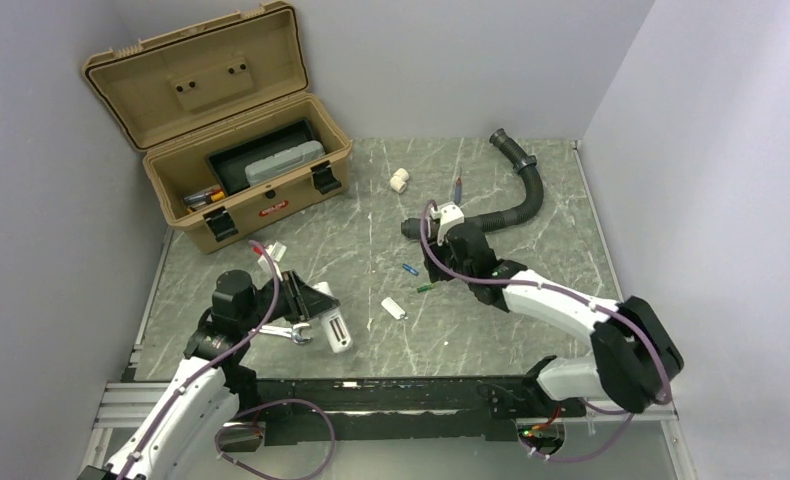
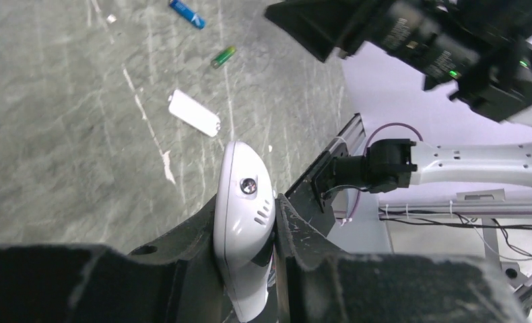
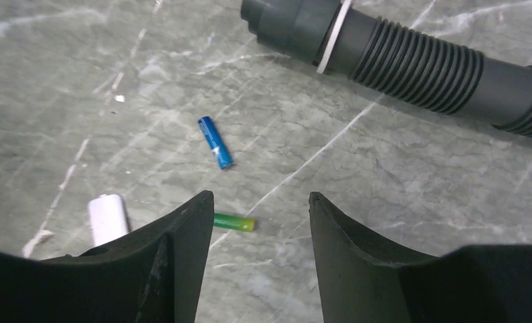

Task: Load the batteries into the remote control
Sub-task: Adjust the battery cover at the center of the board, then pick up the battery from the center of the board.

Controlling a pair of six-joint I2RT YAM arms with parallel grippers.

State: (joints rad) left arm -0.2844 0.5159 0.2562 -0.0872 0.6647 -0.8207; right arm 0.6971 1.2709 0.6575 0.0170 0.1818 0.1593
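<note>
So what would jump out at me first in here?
Probably the open tan toolbox at the back left of the table, and the black ribbed hose curling across the back right. Nearer, the left tool is clamped on a white remote control, while the right tool hangs open above a blue battery and a green battery lying loose.

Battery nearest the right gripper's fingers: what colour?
The battery is green; right wrist view shows it best.

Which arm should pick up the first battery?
Right. The right arm has open, empty jaws right by the green battery, with the blue battery close by. The left arm has its jaws shut on the remote control.
</note>
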